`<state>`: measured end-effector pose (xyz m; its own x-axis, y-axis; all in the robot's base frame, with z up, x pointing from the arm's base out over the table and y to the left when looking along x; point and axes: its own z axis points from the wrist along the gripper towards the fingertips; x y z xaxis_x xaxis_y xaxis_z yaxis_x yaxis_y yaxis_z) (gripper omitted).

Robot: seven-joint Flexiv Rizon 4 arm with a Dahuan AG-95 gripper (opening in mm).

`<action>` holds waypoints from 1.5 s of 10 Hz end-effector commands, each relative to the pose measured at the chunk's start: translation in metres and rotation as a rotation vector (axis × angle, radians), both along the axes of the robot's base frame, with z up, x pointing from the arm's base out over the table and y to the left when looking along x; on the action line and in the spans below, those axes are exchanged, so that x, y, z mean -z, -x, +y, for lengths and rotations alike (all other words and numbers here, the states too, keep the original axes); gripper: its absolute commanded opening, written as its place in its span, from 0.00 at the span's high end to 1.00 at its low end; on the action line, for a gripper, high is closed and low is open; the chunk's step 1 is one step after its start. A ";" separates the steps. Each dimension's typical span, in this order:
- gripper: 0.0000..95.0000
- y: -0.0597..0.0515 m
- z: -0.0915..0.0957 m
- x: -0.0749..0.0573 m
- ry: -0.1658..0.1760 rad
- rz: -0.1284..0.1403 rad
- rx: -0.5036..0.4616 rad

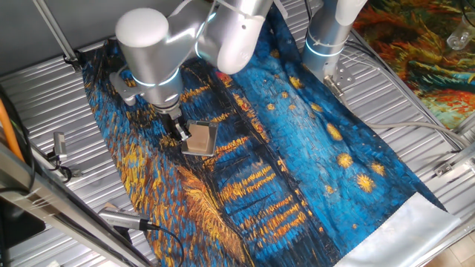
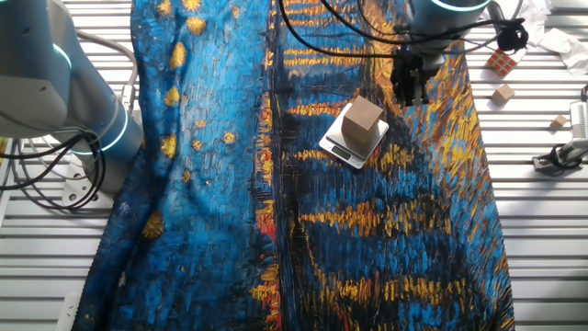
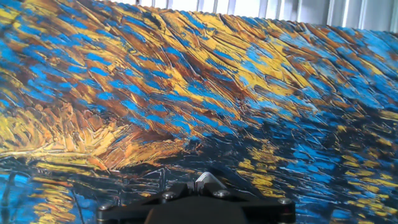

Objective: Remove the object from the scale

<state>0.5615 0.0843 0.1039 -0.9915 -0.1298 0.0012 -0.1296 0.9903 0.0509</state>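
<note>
My gripper (image 2: 410, 89): hovers just beside the scale, over the cloth (image 2: 230, 184); finger spread, cannot tell.
Object (image 2: 363, 118): sits on the scale (image 2: 342, 147), untouched.
Bearing: object lies beside my fingers, lower, toward the scale's centre.
Long axis: none, blocky.

No words, labels, brand marks, numbers or signs can be read in any of the three views; the tan block (image 2: 363, 116), the grey scale (image 2: 342, 145) under it and the painted cloth (image 2: 367, 239) show no legible writing, and the small things on the slatted table (image 2: 542, 230) at the edge are too small to tell
</note>
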 end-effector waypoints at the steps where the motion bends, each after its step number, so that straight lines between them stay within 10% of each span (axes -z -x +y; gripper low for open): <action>1: 1.00 0.000 0.000 0.000 -0.005 0.015 0.010; 6: 1.00 0.000 0.000 0.000 0.037 0.154 0.039; 15: 1.00 0.014 0.005 -0.014 0.036 0.174 0.032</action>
